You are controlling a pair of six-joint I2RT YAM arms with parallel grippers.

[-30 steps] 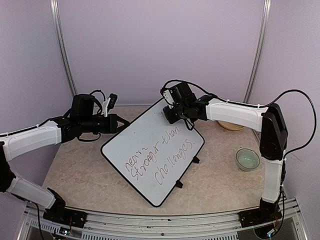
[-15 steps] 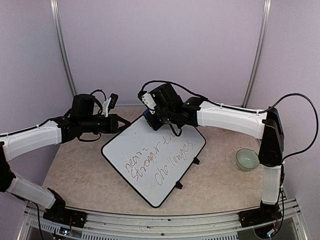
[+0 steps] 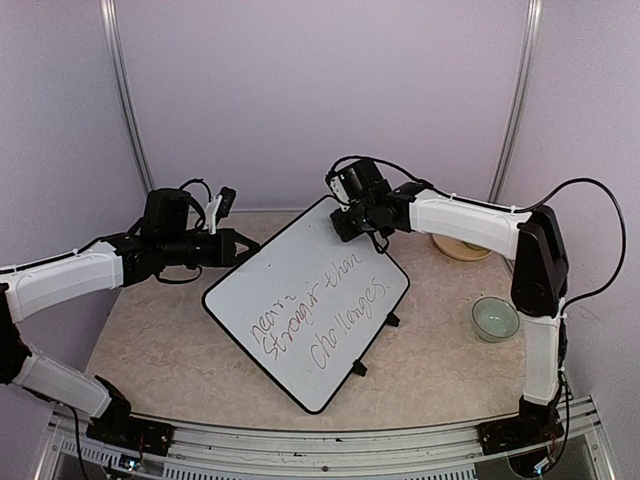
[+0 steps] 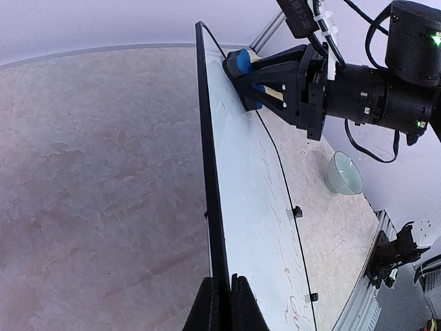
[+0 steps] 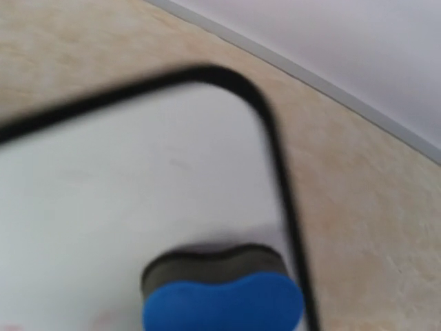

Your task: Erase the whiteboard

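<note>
**Two-arm whiteboard station, eraser set at the board's far corner**

Top view. The whiteboard (image 3: 290, 285) stands in the middle of the table (image 3: 160, 350), tilted on its stand and turned so that its corners point to 12, 3, 6 and 9 o'clock. Its upper half is bare white. The half toward 6 o'clock bears three lines of handwriting (image 3: 322, 318), in purple and red. Two small black stand clips (image 3: 392, 320) sit on the edge between 3 and 6 o'clock.

The left gripper (image 3: 243, 247) meets the board on its 10 o'clock edge. In the left wrist view its two fingers (image 4: 207, 307) are closed flat on either side of the black frame, so the board is pinched by its rim.

The right gripper (image 3: 343, 224) reaches in from 2 o'clock to the 12 o'clock corner. Its jaws are narrowed on a blue eraser (image 4: 241, 63), one finger on each side of the block. The right wrist view, which is blurred, shows the eraser's dark pad against the white surface just inside the rounded corner of the frame.

A pale green bowl (image 3: 495, 318) rests on the table at 3 o'clock, well apart from the board. A tan disc (image 3: 462, 250) lies at 2 o'clock, partly hidden behind the right arm.
</note>
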